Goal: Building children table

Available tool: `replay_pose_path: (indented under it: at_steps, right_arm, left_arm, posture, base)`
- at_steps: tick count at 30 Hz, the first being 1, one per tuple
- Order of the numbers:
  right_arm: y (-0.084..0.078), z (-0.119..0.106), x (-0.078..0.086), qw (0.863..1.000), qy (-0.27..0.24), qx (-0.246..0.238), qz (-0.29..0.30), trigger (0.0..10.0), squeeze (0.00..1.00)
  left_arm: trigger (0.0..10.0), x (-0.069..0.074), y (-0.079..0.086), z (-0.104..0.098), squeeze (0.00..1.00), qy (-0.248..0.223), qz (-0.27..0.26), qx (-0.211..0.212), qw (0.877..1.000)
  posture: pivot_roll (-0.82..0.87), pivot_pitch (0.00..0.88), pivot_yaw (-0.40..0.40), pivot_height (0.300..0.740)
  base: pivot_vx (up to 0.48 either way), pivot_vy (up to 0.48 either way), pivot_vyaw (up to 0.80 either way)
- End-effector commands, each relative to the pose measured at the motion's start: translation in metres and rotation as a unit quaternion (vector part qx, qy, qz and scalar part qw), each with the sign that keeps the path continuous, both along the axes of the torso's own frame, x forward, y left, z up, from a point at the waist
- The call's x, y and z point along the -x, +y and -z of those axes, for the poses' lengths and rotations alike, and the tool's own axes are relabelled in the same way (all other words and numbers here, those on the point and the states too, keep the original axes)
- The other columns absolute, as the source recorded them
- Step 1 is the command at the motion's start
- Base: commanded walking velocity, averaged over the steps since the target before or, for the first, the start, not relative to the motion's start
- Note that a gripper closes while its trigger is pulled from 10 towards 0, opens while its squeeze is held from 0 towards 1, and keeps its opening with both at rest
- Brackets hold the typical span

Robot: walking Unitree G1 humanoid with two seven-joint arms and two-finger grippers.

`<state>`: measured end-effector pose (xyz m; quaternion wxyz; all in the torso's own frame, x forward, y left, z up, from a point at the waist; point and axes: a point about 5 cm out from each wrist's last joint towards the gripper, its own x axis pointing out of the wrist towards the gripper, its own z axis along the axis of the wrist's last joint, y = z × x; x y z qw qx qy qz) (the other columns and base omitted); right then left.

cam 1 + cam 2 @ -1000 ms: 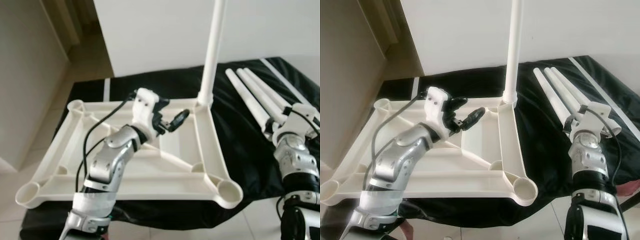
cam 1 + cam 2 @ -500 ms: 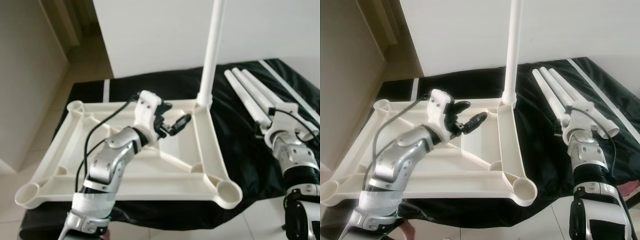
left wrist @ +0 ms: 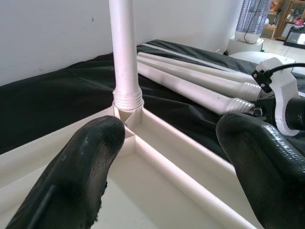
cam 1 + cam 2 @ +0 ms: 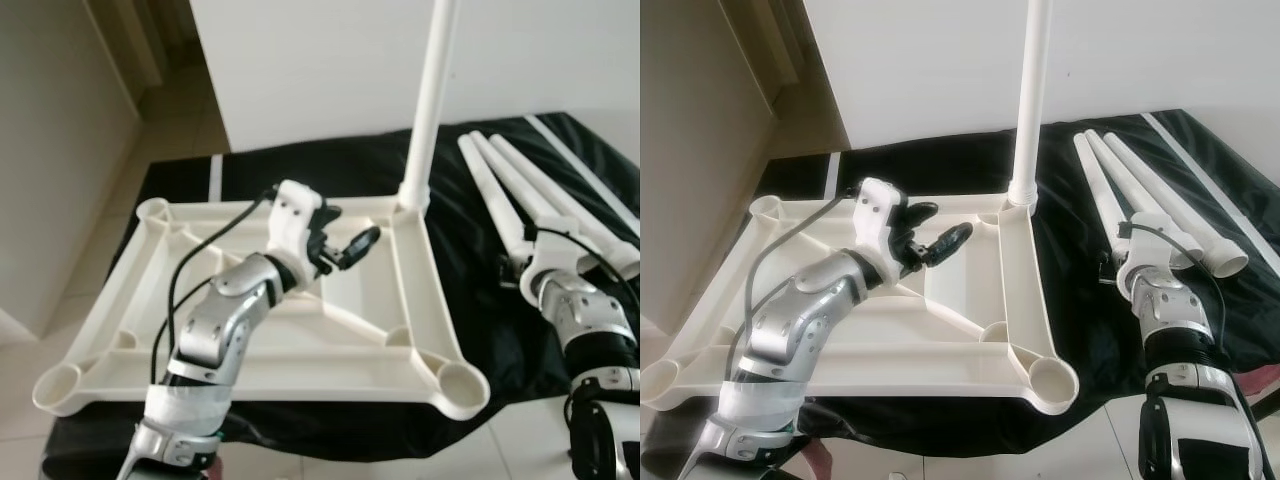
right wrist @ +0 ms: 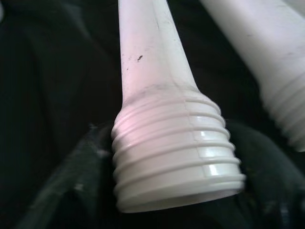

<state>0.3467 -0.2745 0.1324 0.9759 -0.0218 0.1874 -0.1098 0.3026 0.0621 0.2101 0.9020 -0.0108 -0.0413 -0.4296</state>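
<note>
A: Right wrist view first: what's there?

B: The threaded end of a white table leg (image 5: 164,138), lying on the black cloth (image 5: 43,86). The right gripper (image 5: 176,191) has a dark finger on each side of that end; I cannot tell whether it is clamped.

A: And the tabletop?

B: The white tabletop (image 4: 130,300) lies upside down on the cloth, with one upright leg (image 4: 432,100) screwed into its far right corner. Two more loose legs (image 4: 1170,215) lie to its right.

A: Left gripper?

B: The left gripper (image 4: 345,235) hovers over the tabletop, fingers spread wide, holding nothing.
</note>
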Motion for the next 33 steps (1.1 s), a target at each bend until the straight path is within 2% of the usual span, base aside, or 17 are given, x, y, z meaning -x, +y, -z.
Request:
replay_pose_path:
  at_steps: [1,3,5,10,12,13,14,16,17,18,21,22,23,27,28,33]
  right_arm:
    - [0.010,0.007,0.002,1.000,0.012,-0.011,-0.021,0.0,0.00]
    - [0.010,0.008,0.003,1.000,0.012,-0.009,-0.024,0.0,0.00]
    - [0.025,0.014,0.012,0.998,0.013,-0.015,-0.052,0.0,0.00]
    - [0.034,0.017,0.019,0.998,0.013,-0.019,-0.066,0.0,0.00]
    - [0.035,0.011,0.020,0.998,-0.026,-0.003,-0.063,0.0,0.00]
    - [0.035,0.011,0.020,0.998,-0.026,-0.003,-0.063,0.0,0.00]
    - [0.034,0.001,0.021,0.997,-0.065,0.007,-0.051,7.4,0.00]
    - [0.034,-0.002,0.021,0.996,-0.076,0.005,-0.048,7.4,0.00]
    - [0.034,-0.004,0.021,0.995,-0.083,0.003,-0.046,10.0,0.00]
    - [0.034,-0.004,0.021,0.995,-0.083,0.003,-0.046,10.0,0.00]
    - [0.028,-0.034,0.024,0.981,-0.183,0.065,-0.011,10.0,0.00]
    - [0.028,-0.034,0.024,0.981,-0.183,0.065,-0.011,10.0,0.00]
    - [0.024,-0.043,0.026,0.975,-0.211,0.068,0.006,10.0,0.00]
    - [0.018,-0.048,0.028,0.973,-0.222,0.051,0.021,10.0,0.00]
    - [0.020,-0.049,0.029,0.975,-0.217,0.046,0.012,0.0,0.00]
    - [0.022,-0.052,0.030,0.972,-0.229,0.042,0.012,0.0,0.00]
  left_arm:
    - [10.0,0.001,-0.001,-0.002,0.00,-0.004,0.000,0.000,1.000]
    - [10.0,0.001,-0.001,-0.002,0.00,-0.004,0.000,0.000,1.000]
    - [10.0,0.002,-0.002,-0.002,0.00,-0.003,0.001,0.002,1.000]
    - [10.0,0.002,-0.003,-0.003,0.00,-0.003,-0.001,0.005,1.000]
    - [10.0,0.003,-0.003,-0.002,0.00,-0.001,-0.001,0.008,1.000]
    - [10.0,0.003,-0.003,-0.002,0.00,-0.001,-0.001,0.008,1.000]
    - [10.0,0.003,-0.003,-0.002,0.00,0.000,-0.001,0.008,1.000]
    - [10.0,0.003,-0.003,-0.002,0.00,0.000,-0.001,0.008,1.000]
    - [10.0,0.003,-0.003,-0.002,0.00,0.000,-0.001,0.008,1.000]
    - [10.0,0.003,-0.003,-0.002,0.00,0.000,-0.001,0.008,1.000]
    - [10.0,0.003,-0.004,-0.002,0.00,0.001,-0.002,0.009,1.000]
    - [10.0,0.003,-0.004,-0.002,0.00,0.001,-0.002,0.009,1.000]
    - [10.0,0.002,-0.004,-0.002,0.00,0.001,-0.003,0.010,1.000]
    - [10.0,0.002,-0.004,-0.002,0.00,0.002,-0.005,0.012,1.000]
    - [10.0,0.001,-0.004,-0.003,0.00,0.003,-0.006,0.014,1.000]
    - [10.0,0.001,-0.004,-0.003,0.00,0.003,-0.007,0.017,1.000]
  posture:
    - [-0.06,0.000,0.081,0.740]
    - [-0.06,0.000,0.081,0.740]
    - [-0.06,0.000,0.073,0.740]
    - [-0.07,0.000,0.073,0.740]
    - [-0.07,0.000,0.073,0.740]
    - [-0.07,0.000,0.073,0.740]
    - [-0.07,0.000,0.074,0.740]
    - [-0.07,0.000,0.074,0.740]
    - [-0.07,0.000,0.074,0.740]
    - [-0.07,0.000,0.074,0.740]
    - [-0.08,0.000,0.073,0.740]
    - [-0.08,0.000,0.073,0.740]
    - [-0.08,0.000,0.071,0.740]
    - [-0.08,0.000,0.069,0.740]
    - [-0.08,0.000,0.066,0.740]
    - [-0.08,0.000,0.065,0.740]
  base:
    - [0.000,0.000,0.00]
    - [0.000,0.000,0.00]
    - [0.000,0.000,0.00]
    - [0.000,0.000,0.00]
    - [0.000,0.000,0.00]
    - [0.000,0.000,0.00]
    - [0.000,0.000,0.00]
    - [0.000,0.000,0.00]
    - [0.000,0.000,0.00]
    - [0.000,0.000,0.00]
    - [0.000,0.000,0.00]
    - [0.000,0.000,0.00]
    - [0.000,0.000,0.00]
    - [0.000,0.000,0.00]
    - [0.000,0.000,0.00]
    - [0.000,0.000,0.00]
